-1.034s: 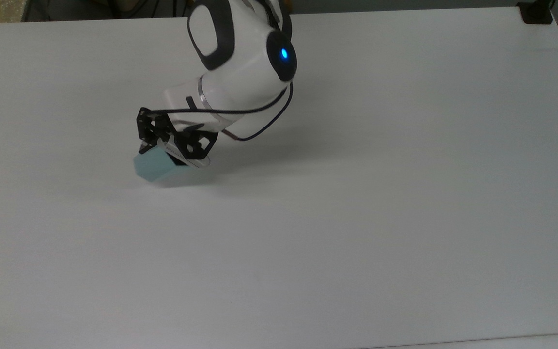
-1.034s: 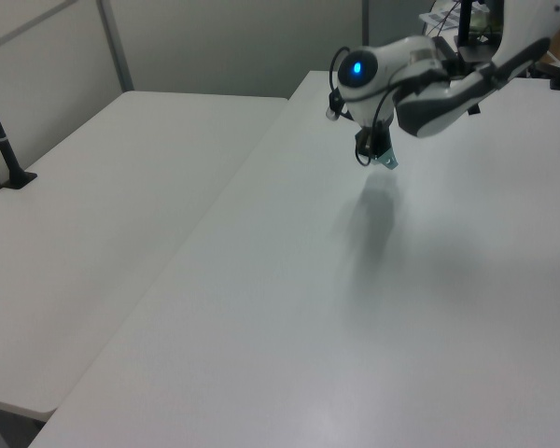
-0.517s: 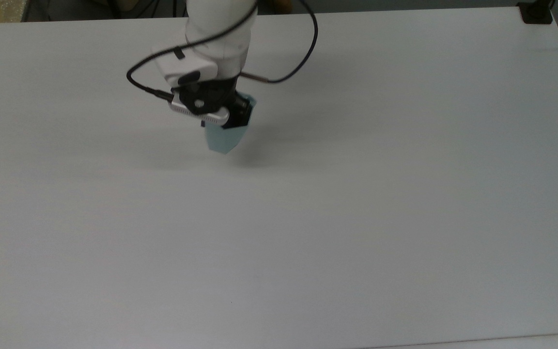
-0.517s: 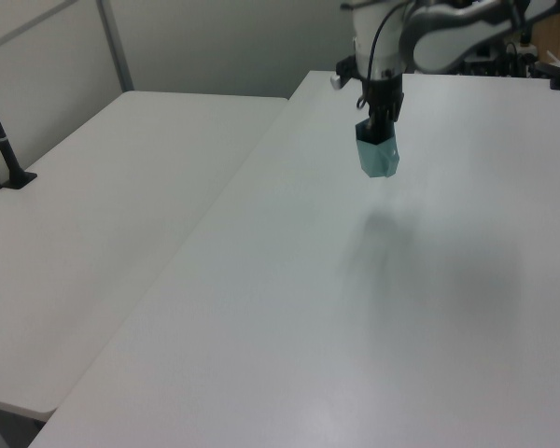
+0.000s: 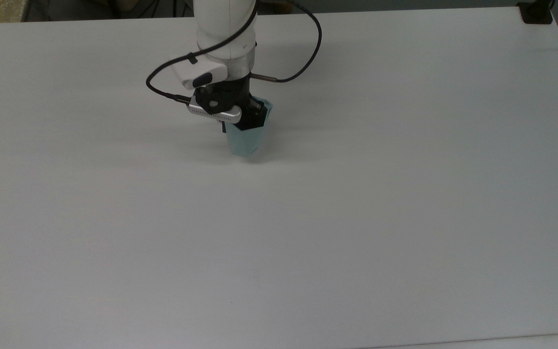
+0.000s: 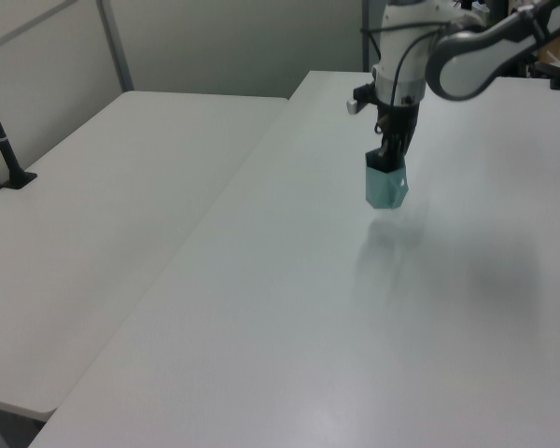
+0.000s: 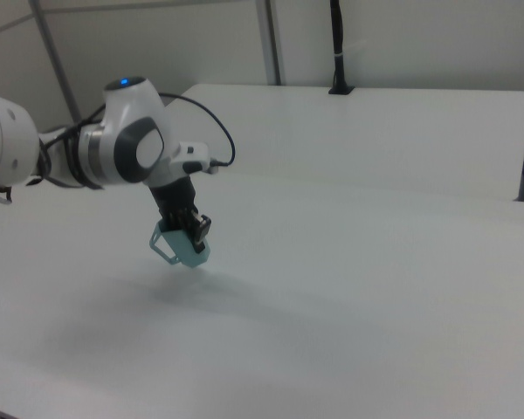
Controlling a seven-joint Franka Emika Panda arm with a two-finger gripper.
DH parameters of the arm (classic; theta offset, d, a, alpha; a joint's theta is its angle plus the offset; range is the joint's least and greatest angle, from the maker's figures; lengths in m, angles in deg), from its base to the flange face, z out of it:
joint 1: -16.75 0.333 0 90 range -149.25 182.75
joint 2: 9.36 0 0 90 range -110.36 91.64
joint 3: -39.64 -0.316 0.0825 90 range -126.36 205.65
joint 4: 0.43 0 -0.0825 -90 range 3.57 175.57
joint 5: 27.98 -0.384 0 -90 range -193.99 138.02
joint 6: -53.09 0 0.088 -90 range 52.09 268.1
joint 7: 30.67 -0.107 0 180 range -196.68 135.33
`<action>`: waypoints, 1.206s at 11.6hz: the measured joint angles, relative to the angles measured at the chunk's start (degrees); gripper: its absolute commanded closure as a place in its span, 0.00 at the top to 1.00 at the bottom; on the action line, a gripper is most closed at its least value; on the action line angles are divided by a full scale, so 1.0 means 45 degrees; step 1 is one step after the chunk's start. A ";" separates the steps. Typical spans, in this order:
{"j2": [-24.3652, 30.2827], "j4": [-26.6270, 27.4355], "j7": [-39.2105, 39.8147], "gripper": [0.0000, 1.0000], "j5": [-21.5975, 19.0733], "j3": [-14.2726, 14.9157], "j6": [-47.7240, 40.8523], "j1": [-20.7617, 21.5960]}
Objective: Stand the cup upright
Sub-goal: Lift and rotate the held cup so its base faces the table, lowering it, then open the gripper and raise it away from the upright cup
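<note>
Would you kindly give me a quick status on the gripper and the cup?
Gripper shut on the cup's rim. Cup near upright, narrow base down, at or just above the table. Nothing in the way.

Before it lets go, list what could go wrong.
1. The cup hangs from the gripper, pinched at its rim, base down. In the right view it looks tilted and perhaps just off the table; released like that, it may tip over.
2. The base is narrow, so a nudge from the fingers as they open could topple it.
</note>
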 measured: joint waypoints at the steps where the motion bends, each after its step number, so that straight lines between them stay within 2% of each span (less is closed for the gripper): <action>1: -0.0035 0.0281 -0.0104 0.00 0.0000 -0.0007 0.0357 0.0000; 5: -0.0404 0.0447 -0.0175 0.00 -0.0001 -0.0007 0.0423 -0.0018; 6: -0.0557 0.0447 -0.0183 0.27 -0.0001 -0.0007 0.0431 -0.0026; 7: -0.0634 0.0446 -0.0190 0.49 -0.0043 -0.0007 0.0446 -0.0034; 8: -0.0641 0.0435 -0.0197 0.62 -0.0285 -0.0004 0.0448 -0.0064; 10: -0.0640 0.0425 -0.0197 1.00 -0.0531 0.0010 0.0448 -0.0170; 14: -0.0516 0.0278 -0.0195 1.00 -0.0536 0.0010 0.0257 -0.0209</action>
